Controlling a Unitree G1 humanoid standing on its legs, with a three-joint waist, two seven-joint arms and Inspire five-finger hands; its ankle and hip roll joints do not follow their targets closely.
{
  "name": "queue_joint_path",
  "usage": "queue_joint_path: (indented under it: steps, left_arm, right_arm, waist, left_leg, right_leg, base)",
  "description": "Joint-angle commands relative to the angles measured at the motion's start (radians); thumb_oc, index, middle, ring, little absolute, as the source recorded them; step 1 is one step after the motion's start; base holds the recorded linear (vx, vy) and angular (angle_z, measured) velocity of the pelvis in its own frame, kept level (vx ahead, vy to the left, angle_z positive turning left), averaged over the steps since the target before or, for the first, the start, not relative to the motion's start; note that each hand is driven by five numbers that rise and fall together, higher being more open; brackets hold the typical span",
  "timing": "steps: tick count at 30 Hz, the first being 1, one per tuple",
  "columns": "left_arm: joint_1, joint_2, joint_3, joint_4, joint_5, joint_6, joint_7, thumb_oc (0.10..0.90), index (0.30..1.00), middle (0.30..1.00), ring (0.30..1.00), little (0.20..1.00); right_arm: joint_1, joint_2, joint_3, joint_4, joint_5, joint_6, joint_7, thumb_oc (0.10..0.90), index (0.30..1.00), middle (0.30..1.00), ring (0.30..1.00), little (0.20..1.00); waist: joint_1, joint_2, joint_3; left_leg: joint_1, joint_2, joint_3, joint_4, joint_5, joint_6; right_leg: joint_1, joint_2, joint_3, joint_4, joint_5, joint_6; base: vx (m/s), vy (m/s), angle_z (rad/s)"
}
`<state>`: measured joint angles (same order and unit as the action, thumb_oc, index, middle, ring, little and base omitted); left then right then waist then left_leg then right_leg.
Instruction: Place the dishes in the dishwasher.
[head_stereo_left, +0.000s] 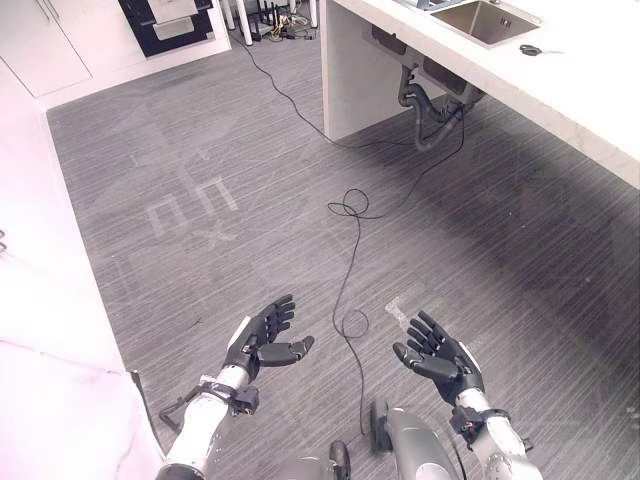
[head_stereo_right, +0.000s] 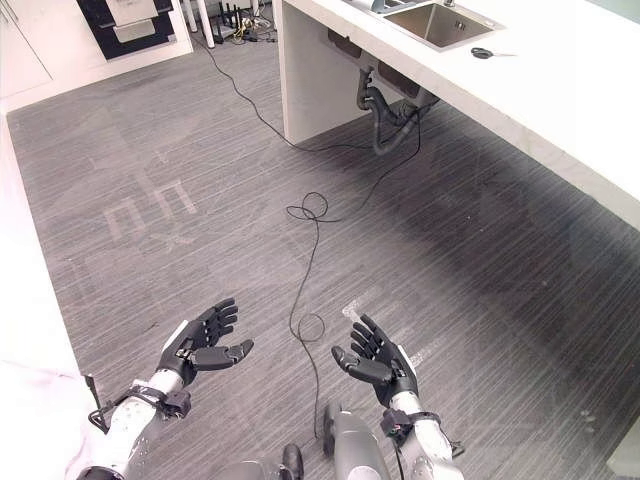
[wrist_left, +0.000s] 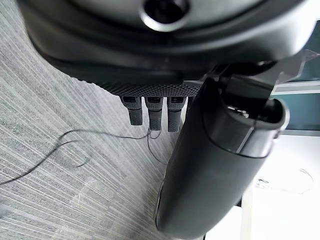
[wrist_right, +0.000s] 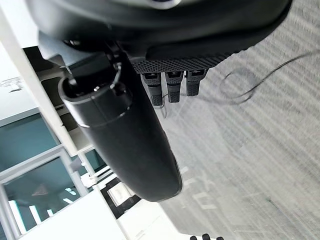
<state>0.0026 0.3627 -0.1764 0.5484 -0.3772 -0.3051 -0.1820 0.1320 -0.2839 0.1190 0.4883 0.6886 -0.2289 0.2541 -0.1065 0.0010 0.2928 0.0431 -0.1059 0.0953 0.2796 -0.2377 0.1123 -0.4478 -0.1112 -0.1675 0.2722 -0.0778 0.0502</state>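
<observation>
My left hand (head_stereo_left: 262, 340) hangs over the grey floor at the lower left, palm turned inward, fingers straight and empty. My right hand (head_stereo_left: 440, 358) is at the lower right at about the same height, also open and holding nothing. In the wrist views the left thumb (wrist_left: 215, 165) and the right thumb (wrist_right: 125, 135) stand out straight beside relaxed fingers. No dish and no dishwasher is in sight.
A white counter (head_stereo_left: 560, 70) with a steel sink (head_stereo_left: 485, 20) and scissors (head_stereo_left: 530, 49) runs along the right; grey drain pipes (head_stereo_left: 430, 115) hang beneath it. White cabinets (head_stereo_left: 40, 300) line the left. A dark appliance (head_stereo_left: 170, 20) stands at the far wall.
</observation>
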Motion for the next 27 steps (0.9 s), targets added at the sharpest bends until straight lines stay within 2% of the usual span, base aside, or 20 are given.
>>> queue_joint_path:
  steps: [1,2,3,4,5,7,9,10,11,12,13,14,16,19,21,22,23,24,25,27]
  left_arm:
    - [-0.039,0.011,-0.021,-0.072,0.008,-0.105,0.004,0.8,0.9,0.9,0.9,0.9]
    - [-0.038,0.002,-0.026,-0.078,0.012,-0.096,0.01,0.8,0.9,0.9,0.9,0.9]
    - [-0.038,0.001,-0.026,-0.079,0.014,-0.093,0.012,0.8,0.9,0.9,0.9,0.9]
    - [-0.034,-0.008,-0.029,-0.086,0.032,-0.084,0.022,0.8,0.9,0.9,0.9,0.9]
    - [-0.034,-0.008,-0.029,-0.086,0.033,-0.085,0.022,0.8,0.9,0.9,0.9,0.9]
    - [-0.017,-0.008,-0.015,-0.101,0.025,-0.093,0.0,0.8,0.9,0.9,0.9,0.9]
    - [-0.015,0.001,0.0,-0.104,0.013,-0.082,-0.029,0.8,0.9,0.9,0.9,0.9]
    - [-0.016,0.005,0.006,-0.103,0.004,-0.078,-0.05,0.8,0.9,0.9,0.9,0.9]
    - [-0.018,0.008,0.008,-0.104,0.006,-0.076,-0.054,0.8,0.9,0.9,0.9,0.9]
    - [-0.019,0.009,0.008,-0.108,0.007,-0.071,-0.054,0.8,0.9,0.9,0.9,0.9]
    - [-0.017,0.009,0.006,-0.112,0.0,-0.068,-0.054,0.8,0.9,0.9,0.9,0.9]
    - [-0.013,0.006,0.005,-0.117,0.002,-0.063,-0.054,0.8,0.9,0.9,0.9,0.9]
    - [-0.005,0.004,0.007,-0.118,0.007,-0.066,-0.06,0.8,0.9,0.9,0.9,0.9]
    - [0.007,0.007,0.013,-0.112,0.008,-0.079,-0.076,0.8,0.9,0.9,0.9,0.9]
    - [0.011,0.013,0.016,-0.116,0.019,-0.086,-0.089,0.8,0.9,0.9,0.9,0.9]
    - [0.009,0.016,0.018,-0.121,0.027,-0.072,-0.09,0.8,0.9,0.9,0.9,0.9]
    - [-0.006,0.028,0.008,-0.127,0.062,-0.05,-0.093,0.8,0.9,0.9,0.9,0.9]
    - [-0.012,0.033,0.002,-0.134,0.065,-0.043,-0.098,0.8,0.9,0.9,0.9,0.9]
    - [-0.025,0.042,-0.014,-0.147,0.068,-0.039,-0.09,0.8,0.9,0.9,0.9,0.9]
    - [-0.034,0.053,-0.027,-0.152,0.075,-0.022,-0.062,0.8,0.9,0.9,0.9,0.9]
  right_arm:
    - [-0.09,-0.05,-0.024,-0.063,0.035,-0.076,0.029,0.8,0.9,0.9,0.9,0.9]
    - [-0.095,-0.056,-0.018,-0.067,0.034,-0.072,0.01,0.8,0.9,0.9,0.9,0.9]
    - [-0.097,-0.056,-0.017,-0.068,0.033,-0.07,0.009,0.8,0.9,0.9,0.9,0.9]
    - [-0.108,-0.066,-0.01,-0.07,0.027,-0.062,-0.007,0.8,0.9,0.9,0.9,0.9]
    - [-0.108,-0.066,-0.01,-0.07,0.027,-0.061,-0.007,0.8,0.9,0.9,0.9,0.9]
    - [-0.108,-0.095,-0.008,-0.066,0.006,-0.063,0.001,0.8,0.9,0.9,0.9,0.9]
    - [-0.097,-0.105,-0.019,-0.06,0.004,-0.064,0.006,0.8,0.9,0.9,0.9,0.9]
    - [-0.101,-0.106,-0.019,-0.048,0.007,-0.074,0.013,0.8,0.9,0.9,0.9,0.9]
    - [-0.104,-0.101,-0.018,-0.045,0.001,-0.075,0.012,0.8,0.9,0.9,0.9,0.9]
    - [-0.105,-0.093,-0.019,-0.045,-0.008,-0.076,0.009,0.8,0.9,0.9,0.9,0.9]
    - [-0.106,-0.092,-0.017,-0.045,-0.008,-0.073,0.0,0.8,0.9,0.9,0.9,0.9]
    - [-0.106,-0.092,-0.008,-0.043,0.0,-0.073,-0.01,0.8,0.9,0.9,0.9,0.9]
    - [-0.104,-0.092,0.002,-0.043,0.004,-0.075,-0.018,0.8,0.9,0.9,0.9,0.9]
    - [-0.092,-0.092,0.001,-0.038,0.008,-0.071,-0.013,0.8,0.9,0.9,0.9,0.9]
    - [-0.09,-0.094,-0.005,-0.031,0.023,-0.075,-0.001,0.8,0.9,0.9,0.9,0.9]
    - [-0.094,-0.09,-0.006,-0.021,0.031,-0.076,-0.002,0.8,0.9,0.9,0.9,0.9]
    - [-0.096,-0.074,-0.024,-0.011,0.081,-0.069,-0.003,0.8,0.9,0.9,0.9,0.9]
    - [-0.096,-0.065,-0.03,-0.014,0.078,-0.073,-0.003,0.8,0.9,0.9,0.9,0.9]
    - [-0.092,-0.046,-0.032,-0.027,0.041,-0.084,-0.008,0.8,0.9,0.9,0.9,0.9]
    - [-0.092,-0.028,-0.026,-0.033,0.017,-0.072,-0.026,0.8,0.9,0.9,0.9,0.9]
  waist:
    - [-0.029,0.012,-0.031]
    - [-0.029,0.012,-0.037]
    - [-0.029,0.01,-0.042]
    - [-0.018,0.005,-0.05]
    - [-0.017,0.003,-0.053]
    - [0.004,-0.005,-0.047]
    - [0.014,-0.018,-0.04]
    - [0.03,-0.009,-0.027]
    - [0.034,-0.013,-0.033]
    - [0.037,-0.012,-0.034]
    - [0.05,-0.009,-0.026]
    - [0.064,0.012,-0.025]
    - [0.075,0.033,-0.024]
    - [0.075,0.047,-0.03]
    - [0.08,0.048,-0.043]
    - [0.086,0.047,-0.051]
    - [0.095,0.033,-0.067]
    - [0.091,0.032,-0.074]
    - [0.08,0.03,-0.078]
    - [0.077,0.03,-0.077]
  left_leg:
    - [0.031,0.029,-0.087,0.02,-0.067,-0.049]
    - [0.076,0.045,-0.088,0.02,-0.028,-0.068]
    - [0.077,0.044,-0.088,0.02,-0.019,-0.07]
    - [0.11,0.058,-0.081,0.075,0.09,-0.11]
    - [0.106,0.056,-0.081,0.08,0.098,-0.112]
    - [-0.034,0.067,-0.063,0.459,0.215,-0.163]
    - [-0.17,0.095,-0.03,0.588,0.225,-0.15]
    - [-0.192,0.098,-0.003,0.46,0.179,-0.125]
    - [-0.19,0.099,0.025,0.35,0.171,-0.117]
    - [-0.185,0.108,0.051,0.238,0.176,-0.12]
    - [-0.187,0.104,0.042,0.072,0.204,-0.134]
    - [-0.251,0.128,0.002,0.02,0.212,-0.152]
    - [-0.329,0.169,-0.026,0.02,0.213,-0.173]
    - [-0.361,0.227,0.005,0.02,0.222,-0.185]
    - [-0.349,0.209,0.003,0.02,0.194,-0.17]
    - [-0.341,0.185,-0.015,0.02,0.179,-0.159]
    - [-0.319,0.133,-0.027,0.02,0.152,-0.126]
    - [-0.304,0.118,-0.03,0.02,0.135,-0.108]
    - [-0.281,0.073,-0.042,0.02,0.1,-0.065]
    - [-0.255,0.042,-0.051,0.02,0.072,-0.034]
  right_leg:
    - [0.189,0.04,0.053,0.028,0.049,0.067]
    - [0.223,0.057,0.057,0.028,0.018,0.046]
    - [0.223,0.056,0.059,0.028,0.016,0.043]
    - [0.267,0.063,0.053,0.028,-0.023,0.015]
    - [0.266,0.061,0.053,0.028,-0.023,0.014]
    - [0.331,0.057,0.029,0.028,-0.064,-0.033]
    - [0.379,0.049,0.02,0.028,-0.092,-0.056]
    - [0.419,0.065,0.018,0.028,-0.118,-0.057]
    - [0.42,0.063,0.014,0.028,-0.126,-0.053]
    - [0.426,0.065,0.006,0.028,-0.138,-0.05]
    - [0.459,0.08,0.016,0.028,-0.163,-0.043]
    - [0.481,0.111,0.03,0.028,-0.183,-0.04]
    - [0.504,0.139,0.039,0.028,-0.207,-0.039]
    - [0.538,0.14,0.03,0.028,-0.238,-0.033]
    - [0.564,0.139,0.042,0.028,-0.259,-0.024]
    - [0.577,0.138,0.057,0.028,-0.264,-0.02]
    - [0.629,0.137,0.075,0.028,-0.266,-0.013]
    - [0.65,0.137,0.075,0.028,-0.203,0.007]
    - [0.589,0.135,0.119,0.241,-0.066,0.069]
    - [0.498,0.148,0.135,0.465,0.06,0.126]
  base:
    - [0.39,-0.207,-0.11]
    - [0.38,-0.2,0.17]
    - [0.46,-0.266,0.44]
    - [0.27,-0.174,0.51]
    - [0.35,-0.245,0.27]
    - [0.29,-0.245,-0.04]
    - [0.33,-0.219,-0.03]
    - [0.41,-0.113,-0.02]
    - [0.42,-0.019,-0.11]
    - [0.41,0.08,-0.2]
    - [0.48,0.136,-0.29]
    - [0.54,0.17,-0.32]
    - [0.42,0.141,-0.35]
    - [0.51,0.212,-0.43]
    - [0.5,0.307,-0.24]
    - [0.58,0.386,-0.31]
    - [0.59,0.395,-0.19]
    - [0.58,0.488,0.08]
    - [0.35,0.368,0.03]
    - [0.24,0.28,0.13]
